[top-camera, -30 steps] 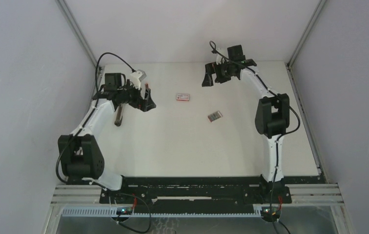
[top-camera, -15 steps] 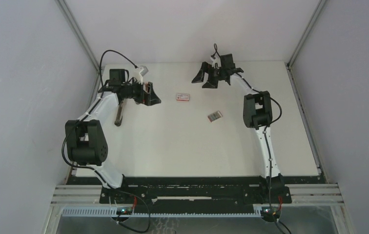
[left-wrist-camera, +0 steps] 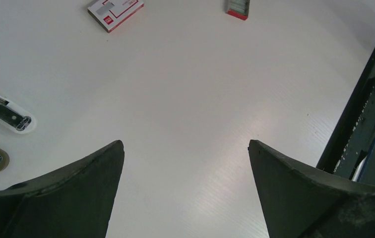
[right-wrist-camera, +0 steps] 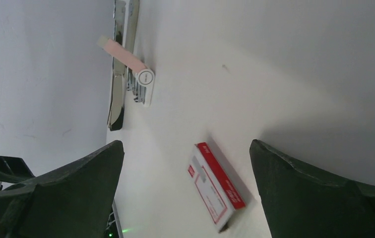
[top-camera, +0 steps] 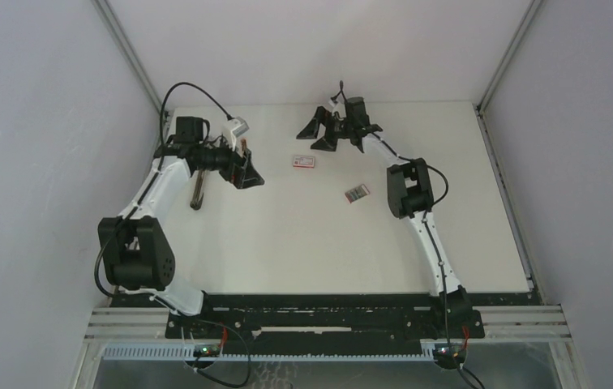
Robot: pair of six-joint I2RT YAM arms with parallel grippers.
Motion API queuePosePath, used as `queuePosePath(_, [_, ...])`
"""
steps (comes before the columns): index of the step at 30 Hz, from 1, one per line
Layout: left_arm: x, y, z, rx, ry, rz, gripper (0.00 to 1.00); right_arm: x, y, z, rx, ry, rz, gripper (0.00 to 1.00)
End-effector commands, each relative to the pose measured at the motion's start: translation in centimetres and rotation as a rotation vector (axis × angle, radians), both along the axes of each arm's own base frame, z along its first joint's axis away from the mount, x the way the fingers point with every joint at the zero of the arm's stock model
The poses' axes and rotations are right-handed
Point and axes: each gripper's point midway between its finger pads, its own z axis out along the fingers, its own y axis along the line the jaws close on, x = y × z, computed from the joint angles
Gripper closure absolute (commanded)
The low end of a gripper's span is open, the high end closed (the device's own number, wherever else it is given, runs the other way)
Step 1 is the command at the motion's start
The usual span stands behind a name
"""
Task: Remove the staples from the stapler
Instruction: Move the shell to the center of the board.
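Beside the wide-open left jaws lies the stapler [left-wrist-camera: 7, 116], while the right jaws gape empty.

Your non-task items: one flat red-and-white box [top-camera: 305, 161], lying on the white table [top-camera: 311, 243] toward the back; pale grey walls [top-camera: 36, 121] around; slotted grey rail [top-camera: 141, 352] at the near edge.

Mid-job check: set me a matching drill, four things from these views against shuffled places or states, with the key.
1 stapler
2 red-and-white box
3 staples
4 right gripper

A open, above the table's far side
B flat, closest to the right gripper
C at the table's left edge
D right of the box, closer to the table's near edge

Pairs: 1-C, 2-B, 3-D, 4-A
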Motion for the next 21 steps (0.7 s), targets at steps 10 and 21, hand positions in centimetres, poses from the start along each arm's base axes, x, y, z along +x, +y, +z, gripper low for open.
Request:
queuePosePath(10, [-2.9,1.4,1.7,-0.031,-0.059,-0.062,0.00,-6.7,5.5,-1.9,0.061,0.154,0.192,0.00])
queuePosePath(21, [-2.3,3.8,1.5,0.003,-0.135,0.098,0.00,-17.9,6.4,-0.6,0.054,0.191,0.387,0.00])
